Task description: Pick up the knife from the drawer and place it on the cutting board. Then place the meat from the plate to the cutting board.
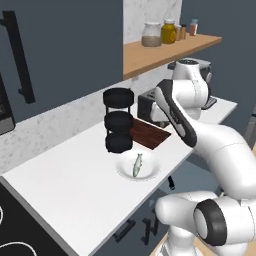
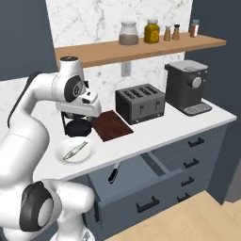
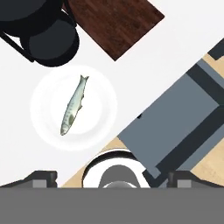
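Note:
The drawer stands pulled out below the counter edge. Inside it the knife shows its dark handle, with the blade tucked under the counter lip; the knife handle also pokes out there. The meat, a silvery fish, lies on the white plate near the counter's front edge. Just behind the plate sits the dark wooden cutting board, bare. My gripper hangs open and empty high above the plate and the counter edge, looking straight down on both plate and drawer.
Black stacked canisters stand right behind the plate, close under my hand. A toaster and a coffee machine line the counter to the right. A wooden shelf with jars runs overhead.

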